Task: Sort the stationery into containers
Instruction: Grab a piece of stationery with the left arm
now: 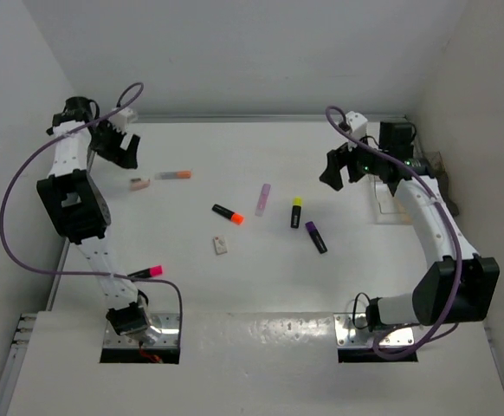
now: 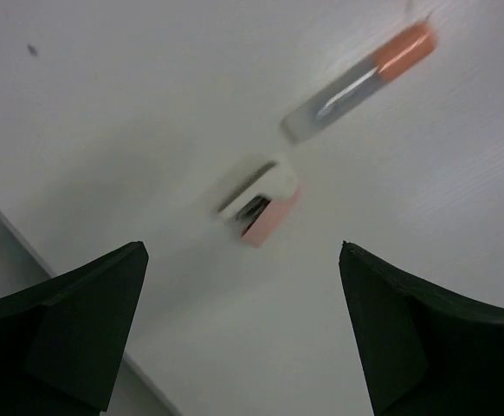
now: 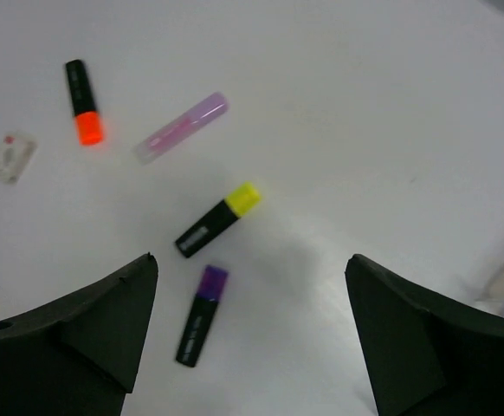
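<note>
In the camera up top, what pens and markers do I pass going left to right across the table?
orange-tipped pen → orange-capped highlighter → lilac marker → yellow-capped highlighter → purple-capped highlighter

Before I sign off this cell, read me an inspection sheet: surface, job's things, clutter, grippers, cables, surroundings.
Surface: white table.
Job's things: orange-capped highlighter, lilac marker, yellow-capped highlighter, purple-capped highlighter, small white eraser loose mid-table; pink-capped highlighter by the left arm; orange-tipped pen and small pink-white piece far left; clear tray far right, partly hidden.
Clutter: nothing seen.
Grippers: left gripper and right gripper both open, empty.
Cables: left purple cable and right purple cable hang in loops.
Surroundings: white walls on three sides.
</note>
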You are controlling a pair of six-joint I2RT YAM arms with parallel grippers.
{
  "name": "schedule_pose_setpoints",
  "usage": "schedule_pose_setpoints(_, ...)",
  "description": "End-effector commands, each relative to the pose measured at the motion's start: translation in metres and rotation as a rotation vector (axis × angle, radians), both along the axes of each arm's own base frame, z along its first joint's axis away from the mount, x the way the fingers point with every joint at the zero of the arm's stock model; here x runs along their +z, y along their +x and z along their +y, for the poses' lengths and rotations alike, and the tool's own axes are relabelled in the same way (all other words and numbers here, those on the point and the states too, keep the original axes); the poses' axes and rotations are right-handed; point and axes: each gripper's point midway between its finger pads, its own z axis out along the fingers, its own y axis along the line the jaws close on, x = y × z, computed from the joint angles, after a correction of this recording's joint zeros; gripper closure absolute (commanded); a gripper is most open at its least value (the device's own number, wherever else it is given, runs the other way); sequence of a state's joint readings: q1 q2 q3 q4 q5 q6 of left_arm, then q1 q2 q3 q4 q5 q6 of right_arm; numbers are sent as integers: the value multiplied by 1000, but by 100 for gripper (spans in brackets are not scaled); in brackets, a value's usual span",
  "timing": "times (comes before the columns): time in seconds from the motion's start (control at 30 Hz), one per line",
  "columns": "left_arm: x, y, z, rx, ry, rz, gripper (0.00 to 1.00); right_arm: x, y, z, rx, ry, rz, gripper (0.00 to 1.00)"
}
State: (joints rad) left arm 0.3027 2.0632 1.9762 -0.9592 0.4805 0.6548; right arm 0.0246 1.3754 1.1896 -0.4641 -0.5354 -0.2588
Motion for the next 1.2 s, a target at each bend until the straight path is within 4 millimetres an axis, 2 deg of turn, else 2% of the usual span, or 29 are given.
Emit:
schedule_pose_setpoints(0.0,-36,-28,29,-100,131,148,0,-6,-24,29,14,135,159,12)
schedule_pose_setpoints(0.07,-55,-29,32,-115,140,181,0,-9,-30,40,55,152,210,12)
schedule_pose_setpoints(0.2,-75,-23,38,-120,157,165,5,-12,-39,52,124,199,268,13)
schedule_pose_setpoints(0.3,-77,-12,44,-102,153,115,20,-11,-43,57,148,229,265,16)
schedule_pose_setpoints(0.33,-77,-7,47,-96,149,93,31,-14,-44,57,150,234,266,16)
schedule_pose_setpoints(0.4,-77,2,54,-76,154,61,42,-11,-47,60,164,251,260,17)
schedule_pose_setpoints(0.6,-84,14,60,-104,166,15,55,-12,-47,62,169,261,276,17)
schedule_pose_setpoints(0.8,-90,15,52,-194,140,9,61,-13,-45,62,170,258,291,17)
schedule_pose_setpoints(1.17,-105,12,37,-281,75,18,63,-16,-43,63,160,267,324,17)
